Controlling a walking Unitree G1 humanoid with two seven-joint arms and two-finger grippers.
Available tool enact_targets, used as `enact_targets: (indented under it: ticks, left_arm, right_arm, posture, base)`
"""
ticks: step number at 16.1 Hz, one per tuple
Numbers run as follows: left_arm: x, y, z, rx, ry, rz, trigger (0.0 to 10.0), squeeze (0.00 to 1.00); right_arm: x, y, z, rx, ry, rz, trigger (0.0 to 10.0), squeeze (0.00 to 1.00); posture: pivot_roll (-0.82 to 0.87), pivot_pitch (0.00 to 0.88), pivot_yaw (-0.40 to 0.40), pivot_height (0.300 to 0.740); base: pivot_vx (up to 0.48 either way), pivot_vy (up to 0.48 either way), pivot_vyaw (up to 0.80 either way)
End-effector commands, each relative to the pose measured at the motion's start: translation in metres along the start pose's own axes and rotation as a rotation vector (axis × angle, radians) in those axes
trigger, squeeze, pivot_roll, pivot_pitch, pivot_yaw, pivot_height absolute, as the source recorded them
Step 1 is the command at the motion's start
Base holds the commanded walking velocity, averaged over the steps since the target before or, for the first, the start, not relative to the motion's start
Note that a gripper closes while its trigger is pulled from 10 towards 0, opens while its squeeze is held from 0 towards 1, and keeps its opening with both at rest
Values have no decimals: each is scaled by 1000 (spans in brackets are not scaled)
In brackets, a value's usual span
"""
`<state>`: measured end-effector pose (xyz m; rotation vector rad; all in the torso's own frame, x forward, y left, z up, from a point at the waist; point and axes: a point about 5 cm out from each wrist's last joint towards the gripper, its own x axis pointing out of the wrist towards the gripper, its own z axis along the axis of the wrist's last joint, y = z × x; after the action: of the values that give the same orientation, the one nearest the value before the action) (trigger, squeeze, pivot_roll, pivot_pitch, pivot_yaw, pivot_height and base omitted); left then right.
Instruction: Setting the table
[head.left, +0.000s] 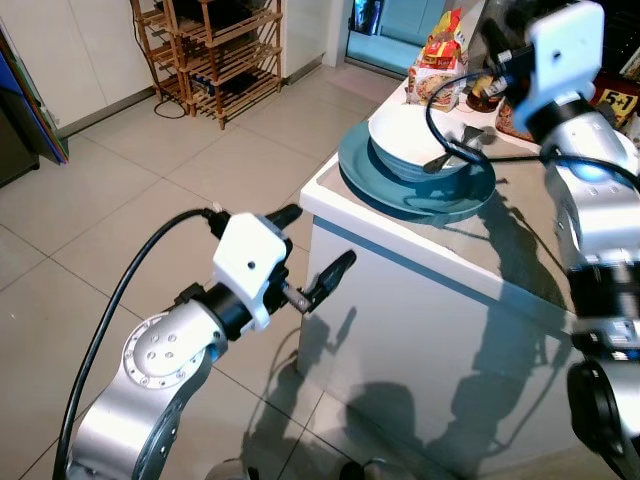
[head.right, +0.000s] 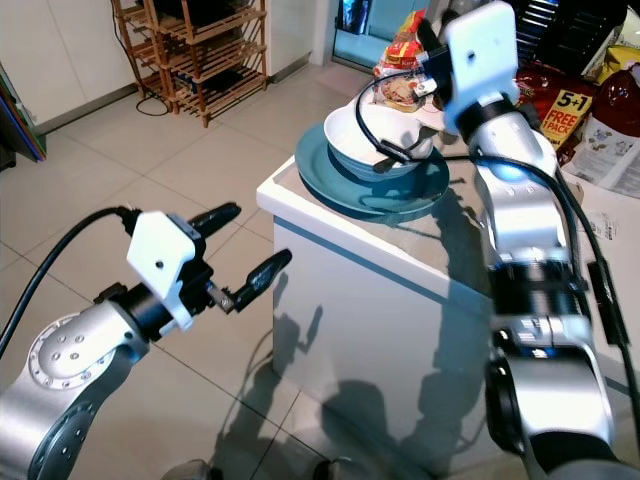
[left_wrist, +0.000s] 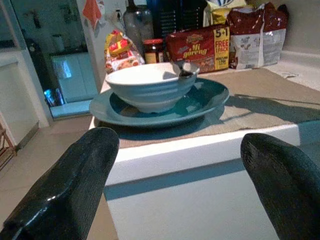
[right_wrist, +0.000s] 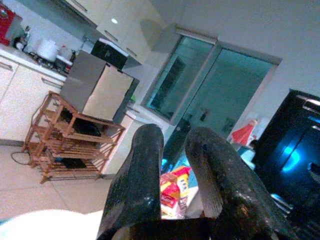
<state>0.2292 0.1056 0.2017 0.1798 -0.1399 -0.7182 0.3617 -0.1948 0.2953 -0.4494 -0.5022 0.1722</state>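
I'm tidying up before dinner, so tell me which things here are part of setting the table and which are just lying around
Part of the job:
plate
bowl on the plate
spoon in the bowl

Just lying about:
noodle pack
jar
snack bag
wooden rack on the floor

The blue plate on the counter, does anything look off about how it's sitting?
Yes. The blue plate, with the white bowl and a spoon in it, sits at the counter's corner with its rim overhanging the edge, so a nudge might tip it. Nothing looks spilled.
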Motion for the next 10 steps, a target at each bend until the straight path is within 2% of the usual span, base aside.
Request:
enact_targets:
  ticks: [1,3,6,9,10]
  left_arm:
    - [3,-1,-1,-2,-2,-13,10000,0]
    - [7,-2,0,5,-13,-12,10000,0]
    - [7,-8,-1,-1,-9,-37,10000,0]
    - [10,-9,-1,-8,-19,-67,10000,0]
    - [11,-10,0,-11,-28,-78,10000,0]
  right_arm:
    - [-4,-11,4,-35,-13,-38,0,0]
    - [-14,-13,-5,-49,29,-31,0,0]
    - [-47,-18,-29,-91,147,1,0,0]
    - [-70,-17,-46,-120,237,14,0,0]
    - [-78,-15,-52,-132,264,24,1216,0]
  posture:
    - [22,59,-63,740]
    - [22,60,-66,740]
    - [10,63,-65,740]
    - [2,54,-63,740]
    - [0,59,-62,740]
  base:
    - [0,0,0]
    - [0,0,0]
    - [0,0,0]
    - [0,0,0]
    - [0,0,0]
